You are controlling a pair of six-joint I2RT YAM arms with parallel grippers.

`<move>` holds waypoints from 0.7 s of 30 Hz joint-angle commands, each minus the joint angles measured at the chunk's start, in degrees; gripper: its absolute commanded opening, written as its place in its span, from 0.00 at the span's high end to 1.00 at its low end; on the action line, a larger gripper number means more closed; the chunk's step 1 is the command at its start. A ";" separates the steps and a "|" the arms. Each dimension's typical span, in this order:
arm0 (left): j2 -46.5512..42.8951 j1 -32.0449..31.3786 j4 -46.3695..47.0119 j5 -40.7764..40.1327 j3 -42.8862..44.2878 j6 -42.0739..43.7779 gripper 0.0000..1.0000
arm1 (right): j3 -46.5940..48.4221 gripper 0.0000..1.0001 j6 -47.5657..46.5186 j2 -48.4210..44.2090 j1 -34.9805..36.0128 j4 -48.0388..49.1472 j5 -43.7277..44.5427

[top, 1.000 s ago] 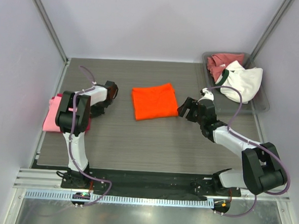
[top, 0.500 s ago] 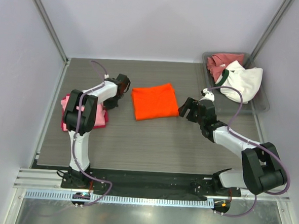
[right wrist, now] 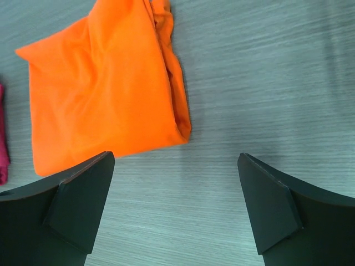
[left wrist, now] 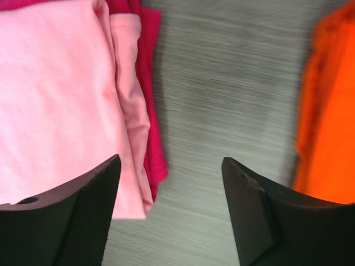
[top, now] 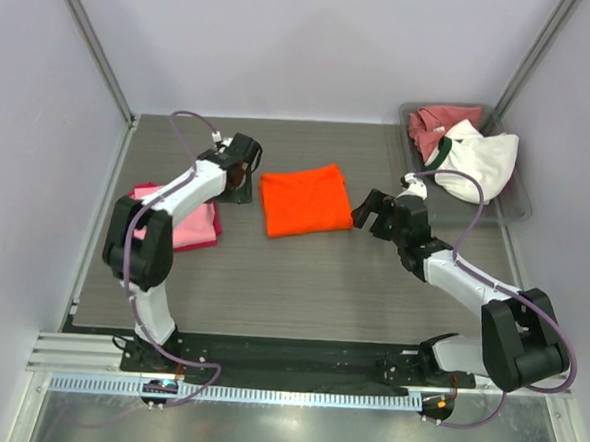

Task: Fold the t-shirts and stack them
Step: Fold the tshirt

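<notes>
A folded bright orange t-shirt (top: pixel 303 199) lies flat at mid-table. To its left a folded light pink t-shirt (top: pixel 186 226) rests on a magenta one (left wrist: pixel 151 100). My left gripper (top: pixel 240 173) hovers between that stack and the orange shirt (left wrist: pixel 330 111), open, with the stack's right edge and bare table between its fingers (left wrist: pixel 171 160). My right gripper (top: pixel 368 213) stands open just off the orange shirt's (right wrist: pixel 105 94) right edge, with nothing between its jaws (right wrist: pixel 176 156). A dusty rose-red t-shirt (top: pixel 436 124) and a white one with a dark green collar (top: pixel 479 162) sit crumpled in the bin.
A clear plastic bin (top: pixel 521 205) holds the unfolded shirts at the back right corner. Grey walls with metal corner posts (top: pixel 95 44) close in the table. Both arm bases stand on the rail at the near edge (top: pixel 286 366).
My left gripper dragged the pink and magenta stack rightward from the table's left edge, let go and opened, and moved up toward the orange shirt. My right gripper opened a little wider.
</notes>
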 commanded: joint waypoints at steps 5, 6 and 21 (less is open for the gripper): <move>-16.11 -0.30 6.06 8.83 -6.25 -0.07 0.00 | 5.55 0.00 3.95 -0.26 -1.73 -2.81 -1.31; -17.27 -0.22 8.06 9.36 -7.14 0.10 0.00 | 5.73 0.00 4.39 -0.08 -1.90 -2.72 -1.40; -16.94 -0.04 28.38 26.33 -17.52 -6.22 0.08 | 25.49 0.14 0.70 23.72 -2.35 -6.14 -9.93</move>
